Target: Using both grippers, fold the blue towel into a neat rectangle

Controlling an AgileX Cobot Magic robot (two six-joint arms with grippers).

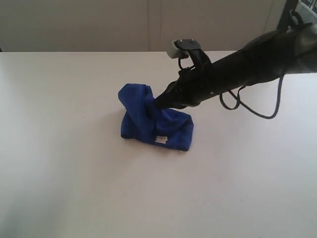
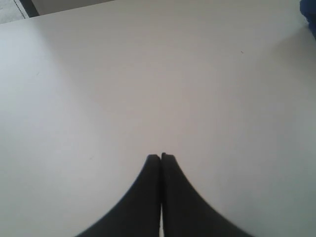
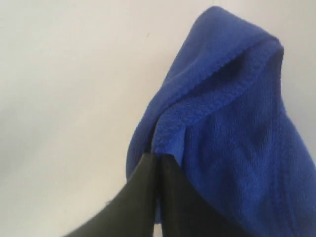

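Right wrist view: my right hand (image 3: 158, 158) is clamped on a hemmed fold of the blue towel (image 3: 237, 123), bunched on the counter (image 1: 74, 173) beneath it (likely soft, limp, light). My left hand (image 2: 161, 157) is pressed together, empty. I'd take corners.

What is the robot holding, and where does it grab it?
The right hand pinches the soft royal-blue cloth towel by its stitched edge, in a raised fold. The left hand, shut, holds nothing.
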